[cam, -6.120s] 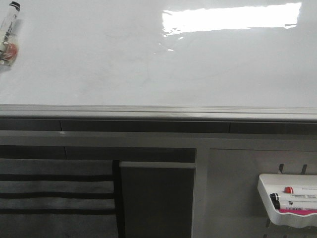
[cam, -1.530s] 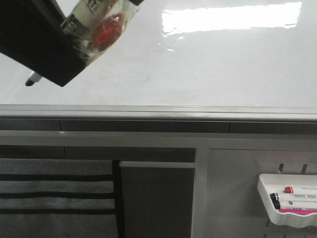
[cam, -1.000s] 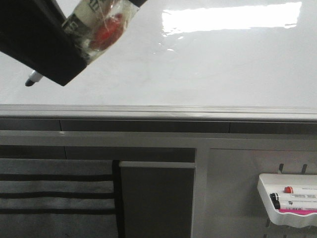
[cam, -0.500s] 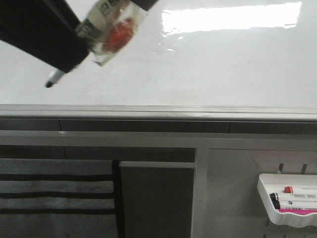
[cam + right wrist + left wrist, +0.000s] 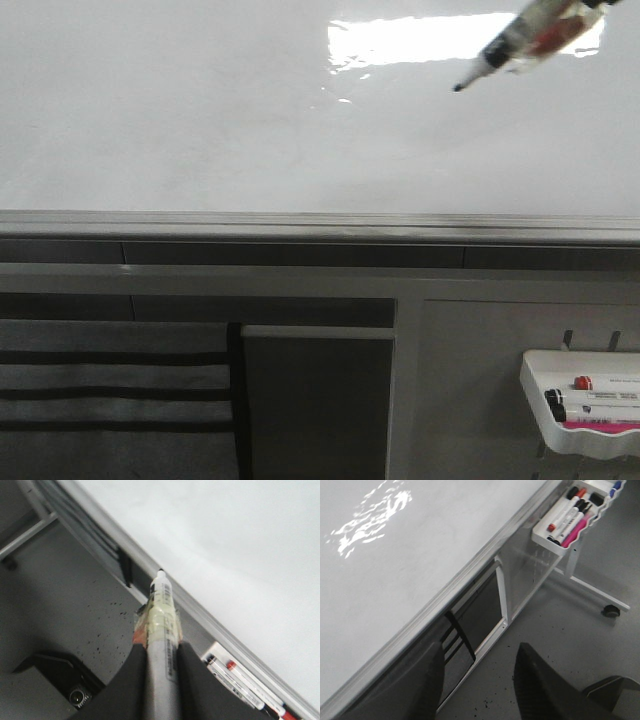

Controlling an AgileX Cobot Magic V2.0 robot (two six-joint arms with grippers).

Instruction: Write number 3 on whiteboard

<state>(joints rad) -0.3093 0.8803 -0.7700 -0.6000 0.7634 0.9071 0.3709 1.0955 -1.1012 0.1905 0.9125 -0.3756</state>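
The whiteboard (image 5: 200,120) is a glossy white board with a grey edge rail (image 5: 320,222) and a bright light patch at the top. No number 3 shows on it; its surface looks blank. My right gripper (image 5: 161,647) is shut on a white marker (image 5: 161,610) wrapped in clear tape. In the front view the marker (image 5: 525,35) hangs at the top right, its black tip (image 5: 458,88) pointing down-left close to the board; the gripper itself is out of frame there. My left gripper (image 5: 480,650) is open and empty, below the board's rail.
A white marker tray (image 5: 585,400) with several markers hangs on the stand at the lower right; it also shows in the left wrist view (image 5: 570,515). The grey stand frame and a dark striped panel (image 5: 110,390) lie under the rail. Speckled grey floor is below.
The marker and the gripper holding it have swept from the upper left of the board to the upper right. The dark gripper body has left the front view.
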